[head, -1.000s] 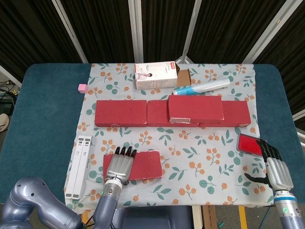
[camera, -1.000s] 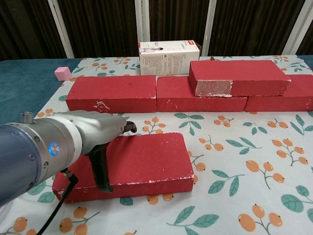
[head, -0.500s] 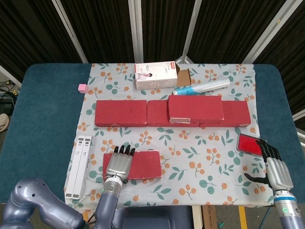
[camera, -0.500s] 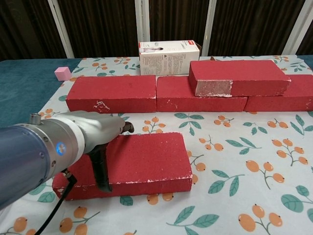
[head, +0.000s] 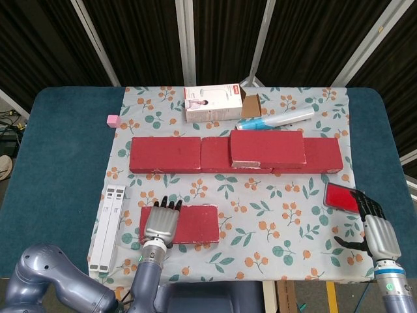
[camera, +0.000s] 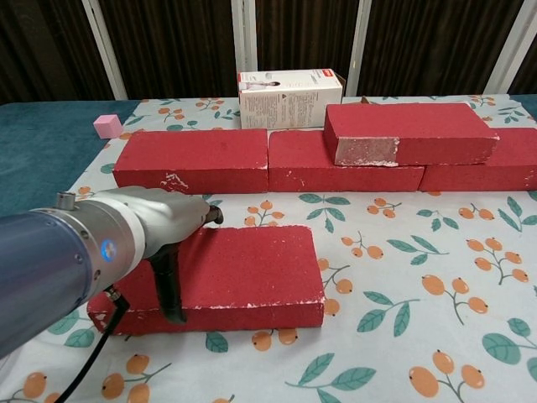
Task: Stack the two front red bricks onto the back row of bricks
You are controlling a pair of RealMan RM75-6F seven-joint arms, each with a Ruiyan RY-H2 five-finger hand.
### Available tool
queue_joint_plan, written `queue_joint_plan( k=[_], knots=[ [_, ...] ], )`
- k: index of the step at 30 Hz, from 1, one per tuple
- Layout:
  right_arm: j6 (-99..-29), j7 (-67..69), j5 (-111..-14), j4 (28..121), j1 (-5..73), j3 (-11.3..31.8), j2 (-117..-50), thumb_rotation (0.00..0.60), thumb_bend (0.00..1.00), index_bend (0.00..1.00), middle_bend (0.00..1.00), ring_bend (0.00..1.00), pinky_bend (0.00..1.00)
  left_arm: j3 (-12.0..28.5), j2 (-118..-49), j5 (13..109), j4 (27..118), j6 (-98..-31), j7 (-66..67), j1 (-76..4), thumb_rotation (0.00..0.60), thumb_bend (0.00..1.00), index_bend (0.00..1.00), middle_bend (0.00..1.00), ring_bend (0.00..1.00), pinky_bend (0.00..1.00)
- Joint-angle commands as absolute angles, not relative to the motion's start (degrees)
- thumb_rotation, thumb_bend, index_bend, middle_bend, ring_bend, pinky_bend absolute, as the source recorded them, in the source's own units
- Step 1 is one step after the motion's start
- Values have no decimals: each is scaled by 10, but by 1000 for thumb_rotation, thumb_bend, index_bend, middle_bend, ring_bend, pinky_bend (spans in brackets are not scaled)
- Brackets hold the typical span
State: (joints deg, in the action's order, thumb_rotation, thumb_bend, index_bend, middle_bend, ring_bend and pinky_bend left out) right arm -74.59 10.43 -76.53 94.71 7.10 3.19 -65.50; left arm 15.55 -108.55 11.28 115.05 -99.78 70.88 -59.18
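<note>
1. The left hand [head: 161, 223] is gripping the front brick [head: 189, 224] at its left end. Its fingers [head: 168, 205] are lying over the top face and the thumb is hooking down the near side in the chest view, presumably clamping the brick for a lift.
2. The front brick is sitting on the floral cloth [head: 273, 215] near the counter [head: 58, 163] front edge, well apart from the back row [head: 165, 154].
3. One stacked brick [head: 268, 148] is already lying on the right part of that row, straddling a joint. I judge one brick placed and this one pending, with the bare left stretch of the row being its likely spot.
4. The right hand [head: 378, 231] is resting by the cloth's right edge, fingers extended and holding nothing, clear of the work. A red card [head: 341, 195] is lying just beyond its fingertips.
5. A carton [head: 213, 104] is standing behind the row, so any overshoot could knock it.
</note>
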Motion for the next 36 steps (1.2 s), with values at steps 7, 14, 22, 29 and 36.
queue_joint_plan(
  k=[7, 14, 22, 29, 36],
  knots=[
    [-748, 103, -764, 947, 69, 34, -657, 600, 152, 0, 0, 0, 0, 164, -1083, 112, 1141, -991, 715, -589, 600, 0, 200, 331, 0, 186],
    [-746, 103, -761, 946, 69, 37, -659, 600, 152, 0, 0, 0, 0, 177, -1072, 120, 1135, -988, 717, -587, 600, 0, 241, 353, 0, 190],
    [-744, 100, -758, 946, 69, 39, -660, 600, 152, 0, 0, 0, 0, 183, -1046, 136, 1144, -972, 720, -586, 600, 0, 272, 385, 0, 178],
    [-740, 95, -752, 945, 69, 41, -662, 600, 153, 0, 0, 0, 0, 199, -1005, 170, 1178, -963, 732, -597, 600, 0, 303, 408, 0, 124],
    [-733, 90, -740, 939, 71, 45, -666, 600, 152, 0, 0, 0, 0, 259, -931, 138, 1208, -918, 751, -607, 600, 0, 313, 417, 41, 117]
  ],
)
